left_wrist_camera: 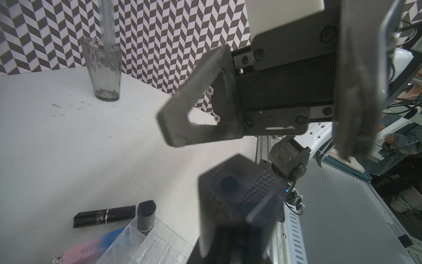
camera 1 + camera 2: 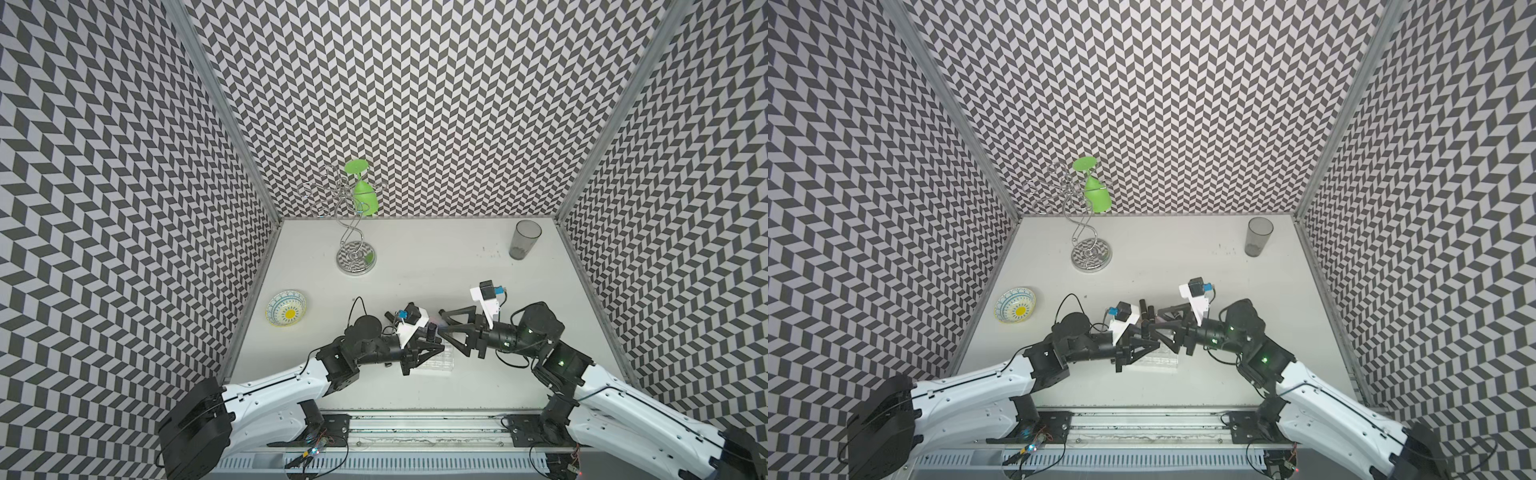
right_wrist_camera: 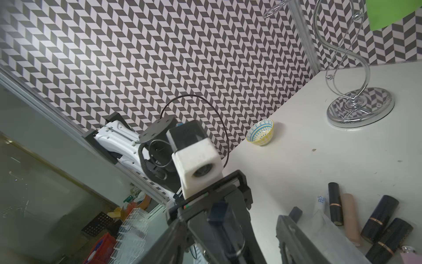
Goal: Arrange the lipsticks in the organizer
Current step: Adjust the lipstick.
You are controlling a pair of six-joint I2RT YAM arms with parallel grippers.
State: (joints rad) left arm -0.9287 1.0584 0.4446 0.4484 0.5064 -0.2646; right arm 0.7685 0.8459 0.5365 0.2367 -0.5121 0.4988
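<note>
Closest to the left wrist lens is the blunt end of a black lipstick [image 1: 235, 189], blurred. It is pinched upright in your left gripper [image 2: 434, 338], whose jaws are narrow on it. Facing it, your right gripper [image 2: 444, 322] has its jaws apart and grips nothing. One of its fingers [image 1: 198, 107] hangs just beyond the held lipstick, clear of it.

Under both grippers you have the organizer [image 2: 442, 365], clear plastic, lying on the white table [image 2: 415, 257]. Both top views show it largely covered by the grippers. At its edge a second black lipstick [image 1: 146, 214] with a slanted top stands upright. You cannot tell whether it sits in a cell or just behind the wall. Beside it, a lettered black lipstick [image 1: 105, 216] and a pink-and-blue tube [image 1: 91, 245] lie flat on the table.

Your right wrist view shows a beige lipstick [image 3: 351, 219] lying flat among gold-banded black lipsticks [image 3: 379, 219], near the organizer.

Farther out, a grey tumbler [image 2: 524, 240] stands near the far right corner. A patterned bowl [image 2: 286, 308] sits by the left wall. A wire stand [image 2: 356, 257] at the far left carries a green glass [image 2: 365, 195] hung upside down.
</note>
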